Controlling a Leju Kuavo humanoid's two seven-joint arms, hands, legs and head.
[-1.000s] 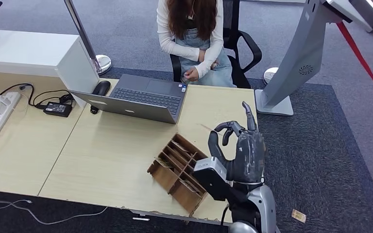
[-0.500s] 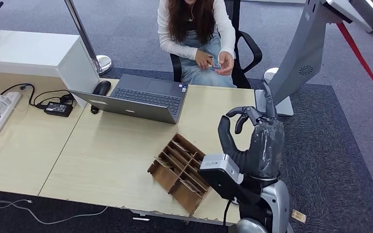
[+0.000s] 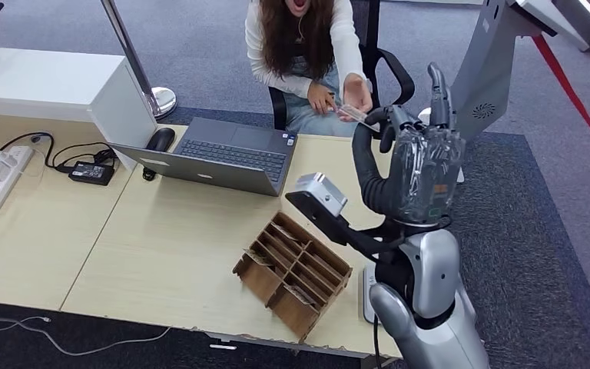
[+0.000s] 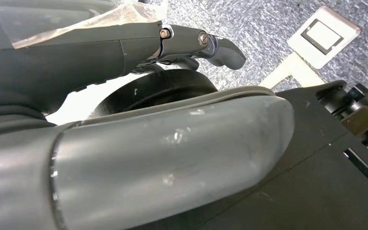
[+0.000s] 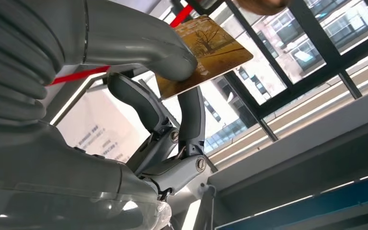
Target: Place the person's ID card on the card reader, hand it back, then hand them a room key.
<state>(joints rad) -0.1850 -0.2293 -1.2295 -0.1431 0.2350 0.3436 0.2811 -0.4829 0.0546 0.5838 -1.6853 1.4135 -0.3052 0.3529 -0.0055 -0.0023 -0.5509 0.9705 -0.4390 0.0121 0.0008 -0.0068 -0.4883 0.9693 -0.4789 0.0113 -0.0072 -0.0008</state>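
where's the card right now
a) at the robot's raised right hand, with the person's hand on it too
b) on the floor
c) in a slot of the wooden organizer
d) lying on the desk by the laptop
a: the card sits between the right hand's thumb and fingers in the right wrist view, and the person's hand reaches to it in the head view.

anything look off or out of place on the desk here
The wooden organizer sits skewed to the desk edges, at the near edge, and its cardboard dividers look straight. Nothing looks spilled.
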